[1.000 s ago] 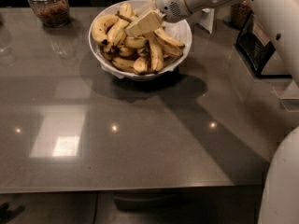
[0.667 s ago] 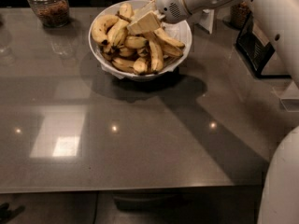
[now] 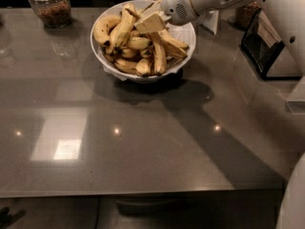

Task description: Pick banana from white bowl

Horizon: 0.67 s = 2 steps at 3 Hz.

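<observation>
Grey bench (image 3: 143, 151), far side: white bowl (image 3: 189, 35) heaped with bananas.
Gripper (image 3: 150, 22) sits low on the heap, placed to take the banana (image 3: 159, 56) lying directly beneath, right of centre; whether it grips cannot be told.

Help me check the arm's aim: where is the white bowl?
Camera view: the white bowl sits top centre on the table, right of the glass jar, gripper over its bananas.

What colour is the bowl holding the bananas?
The bowl is plain glossy white, seen in the camera view; the gripper is over its bananas.
</observation>
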Each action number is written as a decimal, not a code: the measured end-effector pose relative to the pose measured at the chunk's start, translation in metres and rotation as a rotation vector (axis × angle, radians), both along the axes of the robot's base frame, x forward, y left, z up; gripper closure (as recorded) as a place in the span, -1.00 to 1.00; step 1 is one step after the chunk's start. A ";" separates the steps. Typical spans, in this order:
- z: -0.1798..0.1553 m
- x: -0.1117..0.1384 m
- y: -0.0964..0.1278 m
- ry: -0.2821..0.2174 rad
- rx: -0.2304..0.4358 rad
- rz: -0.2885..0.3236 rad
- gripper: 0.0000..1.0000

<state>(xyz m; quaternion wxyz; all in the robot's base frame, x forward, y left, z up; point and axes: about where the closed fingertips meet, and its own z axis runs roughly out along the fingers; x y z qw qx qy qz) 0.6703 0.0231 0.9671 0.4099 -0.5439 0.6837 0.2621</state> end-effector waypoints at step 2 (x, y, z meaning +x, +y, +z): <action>0.010 -0.015 -0.019 0.006 -0.005 -0.020 1.00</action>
